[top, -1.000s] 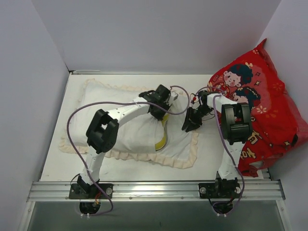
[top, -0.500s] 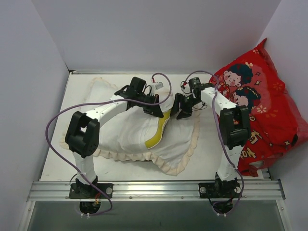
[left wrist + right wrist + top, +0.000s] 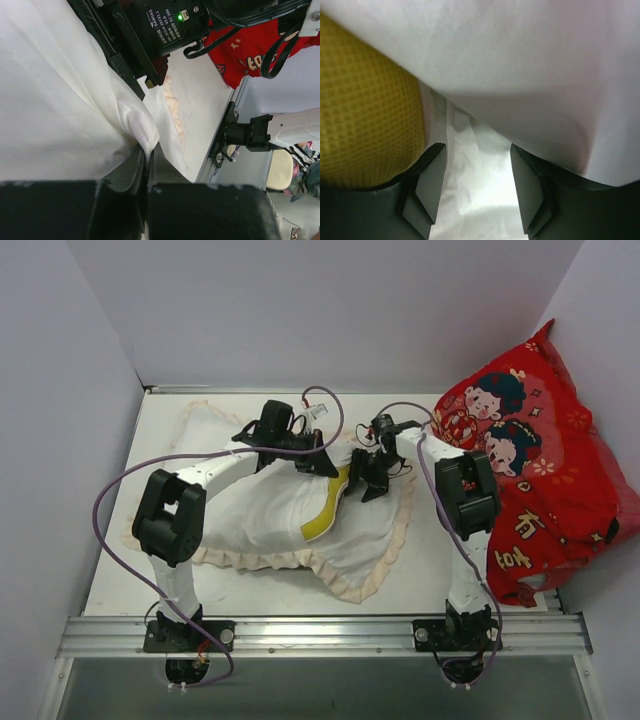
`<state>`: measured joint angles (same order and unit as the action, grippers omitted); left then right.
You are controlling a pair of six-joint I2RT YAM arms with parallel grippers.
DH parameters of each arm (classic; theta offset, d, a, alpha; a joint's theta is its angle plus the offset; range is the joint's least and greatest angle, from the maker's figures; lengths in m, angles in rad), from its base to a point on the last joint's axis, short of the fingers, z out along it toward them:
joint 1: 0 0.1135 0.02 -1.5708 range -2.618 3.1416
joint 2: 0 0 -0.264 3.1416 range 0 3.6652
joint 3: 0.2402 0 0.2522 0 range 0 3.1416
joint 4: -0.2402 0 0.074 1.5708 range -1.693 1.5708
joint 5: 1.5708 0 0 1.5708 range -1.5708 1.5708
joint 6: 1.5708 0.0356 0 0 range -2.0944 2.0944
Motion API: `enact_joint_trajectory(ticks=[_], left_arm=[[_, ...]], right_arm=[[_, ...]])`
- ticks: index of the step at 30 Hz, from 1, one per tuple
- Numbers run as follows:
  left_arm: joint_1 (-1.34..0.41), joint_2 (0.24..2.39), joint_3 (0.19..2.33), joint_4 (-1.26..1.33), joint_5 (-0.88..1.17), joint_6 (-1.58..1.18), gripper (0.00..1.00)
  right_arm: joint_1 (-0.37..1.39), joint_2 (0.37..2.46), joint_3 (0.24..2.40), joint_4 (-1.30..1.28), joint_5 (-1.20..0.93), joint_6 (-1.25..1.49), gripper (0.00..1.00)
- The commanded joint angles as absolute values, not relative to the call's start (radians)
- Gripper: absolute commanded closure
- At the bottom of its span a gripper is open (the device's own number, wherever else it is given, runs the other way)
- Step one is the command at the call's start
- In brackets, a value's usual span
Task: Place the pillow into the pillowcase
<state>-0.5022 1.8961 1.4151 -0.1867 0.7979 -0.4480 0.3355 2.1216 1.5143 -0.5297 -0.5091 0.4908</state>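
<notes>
Left tool (image 3: 147, 152) was pinched shut on a pillowcase (image 3: 385, 540) fold. Right tool (image 3: 477, 167) was seen half-open, with the pillow (image 3: 265, 520)'s yellow strip (image 3: 365, 125) at the left of its frame, closest to that arm.

Unreadable white print on black module (image 3: 167, 27)

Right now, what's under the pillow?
The pillowcase spreads out from beneath the pillow, its cream frill showing along the near edge. Whatever lies directly below is covered.

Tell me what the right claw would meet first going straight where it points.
Likely the pillowcase, the crinkled white cloth just ahead of the right claw, beside the yellow-edged pillow; depth unclear.
</notes>
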Motion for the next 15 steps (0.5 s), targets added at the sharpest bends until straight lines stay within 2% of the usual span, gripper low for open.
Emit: enact_joint_trajectory(ticks=[1, 3, 4, 6, 7, 15], left_arm=[[-0.509, 1.806, 1.416, -0.029, 0.957, -0.537, 1.0], [-0.502, 1.79, 1.405, -0.041, 0.954, -0.528, 1.0], [-0.497, 1.784, 1.402, -0.047, 0.948, -0.52, 1.0], [-0.482, 1.776, 1.394, -0.09, 0.916, -0.479, 1.0], [-0.479, 1.775, 1.388, -0.109, 0.896, -0.457, 1.0], [-0.465, 1.77, 1.302, -0.316, 0.818, -0.206, 1.0]], right_arm=[[0.376, 2.172, 1.531, -0.557, -0.364, 0.48, 0.5], [0.377, 2.172, 1.525, -0.569, -0.36, 0.46, 0.63], [0.37, 2.166, 1.522, -0.584, -0.37, 0.436, 0.8], [0.351, 2.145, 1.511, -0.591, -0.394, 0.417, 0.97], [0.325, 2.117, 1.509, -0.595, -0.414, 0.41, 1.0], [0.152, 1.93, 1.505, -0.601, -0.716, 0.318, 1.0]])
